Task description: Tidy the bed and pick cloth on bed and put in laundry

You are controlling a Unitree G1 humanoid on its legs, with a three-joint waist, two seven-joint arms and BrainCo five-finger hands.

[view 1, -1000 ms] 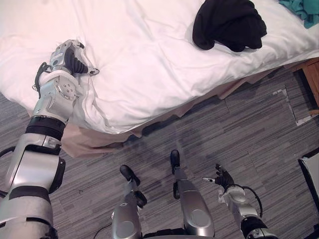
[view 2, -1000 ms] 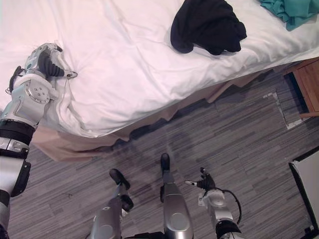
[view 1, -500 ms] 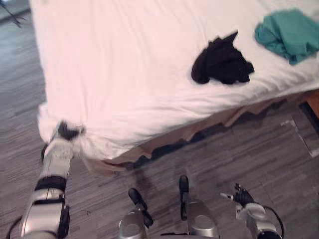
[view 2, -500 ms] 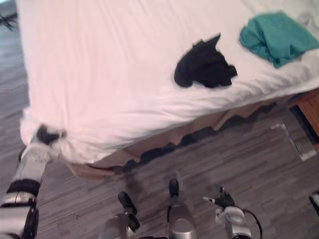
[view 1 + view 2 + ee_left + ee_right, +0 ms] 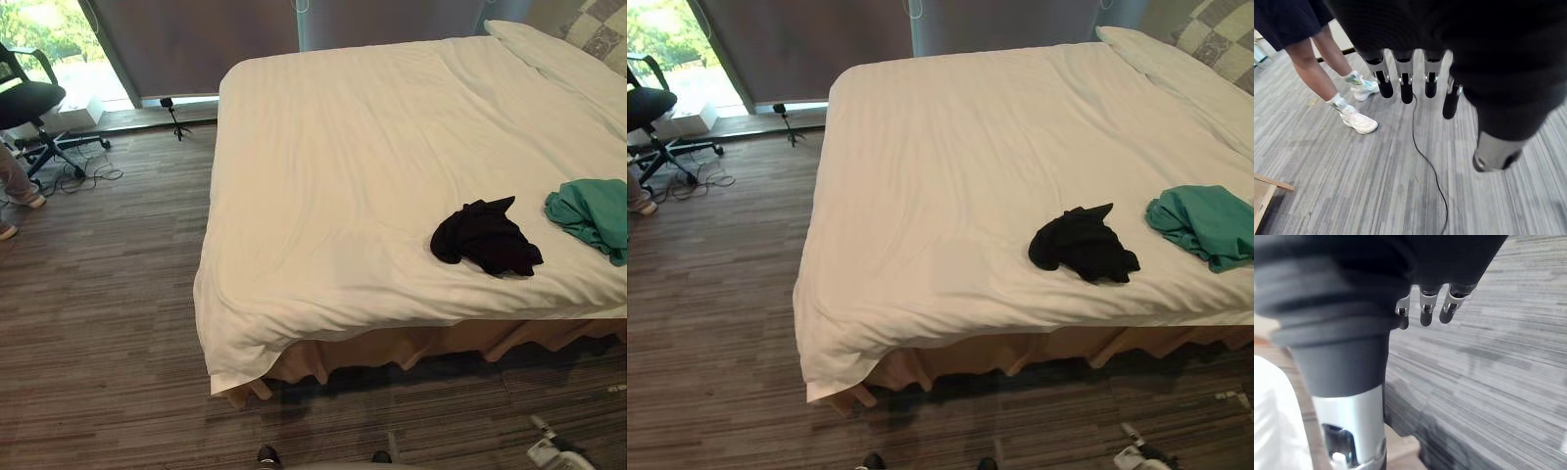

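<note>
Left hand (image 5: 1406, 83) and right hand (image 5: 1422, 308) dangle, fingers relaxed and empty, since I'm standing clear of the bed (image 5: 353, 157); the black cloth (image 5: 485, 237) sits at 4 o'clock on it, green cloth (image 5: 593, 215) at 3.

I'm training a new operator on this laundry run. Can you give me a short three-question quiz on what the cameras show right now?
1. Multiple choice: on the white-covered bed, how does the crumpled black cloth lie to the crumpled teal cloth? A on top of it; B beside it, apart; C under it.
2. True or false: the left hand grips a cloth.
3. Fill in: the black wheeled thing by the bright window is an office ____.
Key: 1 B; 2 false; 3 chair.
</note>
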